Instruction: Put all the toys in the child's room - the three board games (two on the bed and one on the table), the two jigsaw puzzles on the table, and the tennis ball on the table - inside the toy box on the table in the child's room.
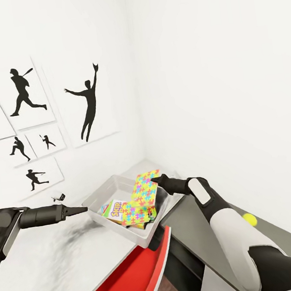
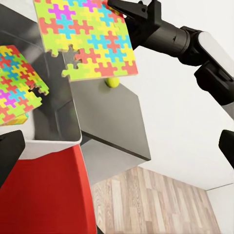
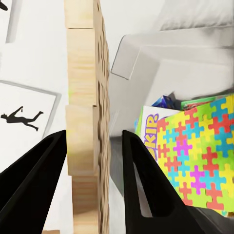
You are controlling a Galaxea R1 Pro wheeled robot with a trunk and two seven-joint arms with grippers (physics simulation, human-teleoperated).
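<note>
Multicolour jigsaw puzzle (image 1: 146,188) pinched edge-on by right gripper (image 1: 155,180), tilted over light grey toy box (image 1: 97,196) | second puzzle (image 1: 138,214) and board games (image 1: 114,210) inside box | tennis ball (image 1: 249,218) on bench (image 1: 284,237) | left gripper (image 1: 83,209) beside box, state unclear

I'm counting two multicolour jigsaw puzzle sheets (image 1: 146,187) (image 1: 136,214), three printed board game boxes (image 1: 115,210), one small yellow-green tennis ball (image 1: 249,218), one light grey toy box (image 1: 101,194), and six black sports silhouette pictures (image 1: 89,102) showing on the wall.
</note>
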